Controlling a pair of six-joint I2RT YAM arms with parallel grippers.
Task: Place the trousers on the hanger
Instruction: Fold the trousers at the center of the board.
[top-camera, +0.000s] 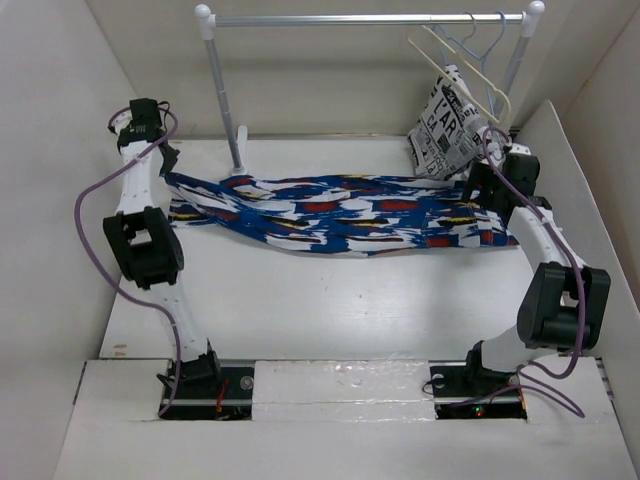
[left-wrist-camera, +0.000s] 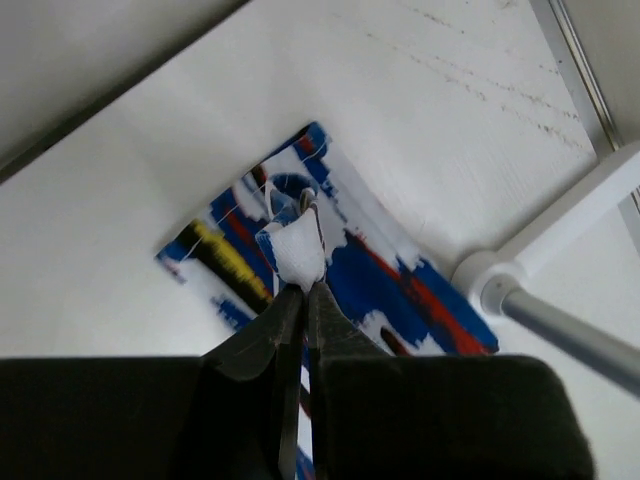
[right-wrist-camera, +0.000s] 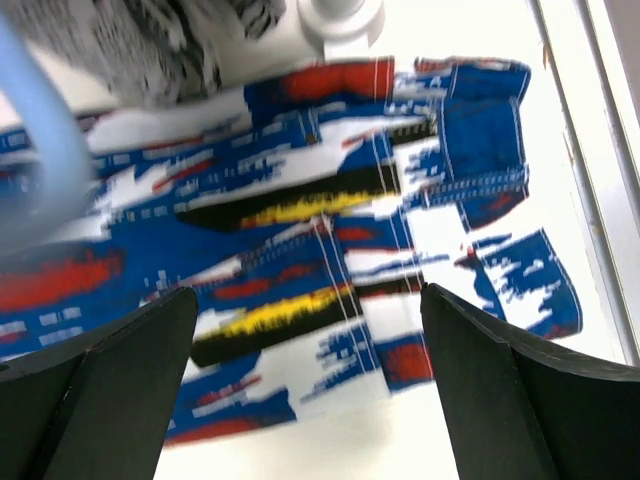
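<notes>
The blue-and-white print trousers (top-camera: 340, 215) lie stretched across the table from left to right. My left gripper (top-camera: 168, 165) is at their left end; in the left wrist view it (left-wrist-camera: 305, 288) is shut on a small white fold of the trousers (left-wrist-camera: 298, 250). My right gripper (top-camera: 492, 185) hovers over their right end; in the right wrist view it (right-wrist-camera: 308, 295) is wide open and empty above the trousers (right-wrist-camera: 330, 200). The pale beige hanger (top-camera: 463, 72) hangs by its hook at the right end of the rail.
A white clothes rack with a metal rail (top-camera: 360, 18) stands at the back; its left post (top-camera: 225, 100) is near the left gripper. A light blue wire hanger (top-camera: 487, 40) and a newsprint-lettered cloth (top-camera: 448, 128) hang beside the beige hanger. White walls enclose the table.
</notes>
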